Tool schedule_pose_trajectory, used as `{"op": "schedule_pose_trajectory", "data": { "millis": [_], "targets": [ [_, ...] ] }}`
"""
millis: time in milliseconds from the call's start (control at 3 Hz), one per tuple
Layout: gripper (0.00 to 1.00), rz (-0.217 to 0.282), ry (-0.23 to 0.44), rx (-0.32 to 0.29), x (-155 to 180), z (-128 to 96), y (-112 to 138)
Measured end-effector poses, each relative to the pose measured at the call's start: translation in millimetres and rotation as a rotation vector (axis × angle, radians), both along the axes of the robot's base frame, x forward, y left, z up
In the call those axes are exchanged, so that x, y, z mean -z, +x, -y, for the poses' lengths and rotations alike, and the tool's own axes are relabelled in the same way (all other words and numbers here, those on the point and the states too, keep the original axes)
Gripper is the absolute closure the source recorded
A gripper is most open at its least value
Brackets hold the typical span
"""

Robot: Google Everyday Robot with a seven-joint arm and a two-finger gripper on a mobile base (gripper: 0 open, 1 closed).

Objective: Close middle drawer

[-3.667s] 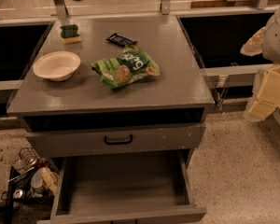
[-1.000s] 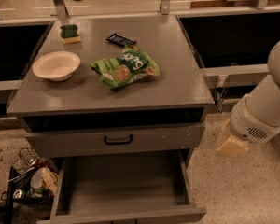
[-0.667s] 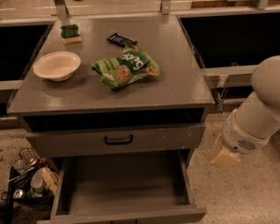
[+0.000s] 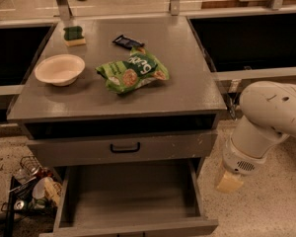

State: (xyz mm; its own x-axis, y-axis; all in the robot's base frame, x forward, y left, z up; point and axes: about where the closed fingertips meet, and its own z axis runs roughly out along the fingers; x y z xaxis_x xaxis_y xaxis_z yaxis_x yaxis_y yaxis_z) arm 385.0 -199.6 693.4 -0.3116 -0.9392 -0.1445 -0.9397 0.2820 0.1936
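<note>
On the counter [image 4: 195, 83] we find a bowl [image 4: 59, 69] at left, a sponge [image 4: 74, 35] behind it, a snack bag [image 4: 132, 71] at centre and a wrapper [image 4: 128, 42] behind that. Below the upper drawer [image 4: 79, 151], the middle drawer [image 4: 133, 194] stands pulled out toward us. The end effector [image 4: 229, 182] hangs to its right, apart from it; a wire basket [image 4: 27, 187] lies to its left.

middle drawer [image 4: 133, 194]: matt grey-painted wood; countertop [image 4: 187, 83]: same paint, faint sheen | bowl [image 4: 59, 69]: matt pale paper | chip bag [image 4: 132, 73]: glossy crinkled plastic | gripper [image 4: 229, 181], near right beside drawer: smooth cream plastic | floor [image 4: 266, 211]: speckled, rough-looking
</note>
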Motion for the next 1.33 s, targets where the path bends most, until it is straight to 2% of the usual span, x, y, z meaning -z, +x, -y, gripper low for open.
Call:
{"op": "schedule_pose_trajectory", "data": {
  "millis": [333,667,1000,1333],
  "targets": [
    [1.0,0.009,0.006,0.003,-0.6,-0.9,-4.7],
    [1.0,0.04,0.033,0.016,16.7,-7.7,-36.8],
    [1.0,0.017,0.056,0.038,48.5,-9.7,-69.0],
    [1.0,-0.031,0.054,0.044,79.1,-9.9,-89.8]
  ]
}}
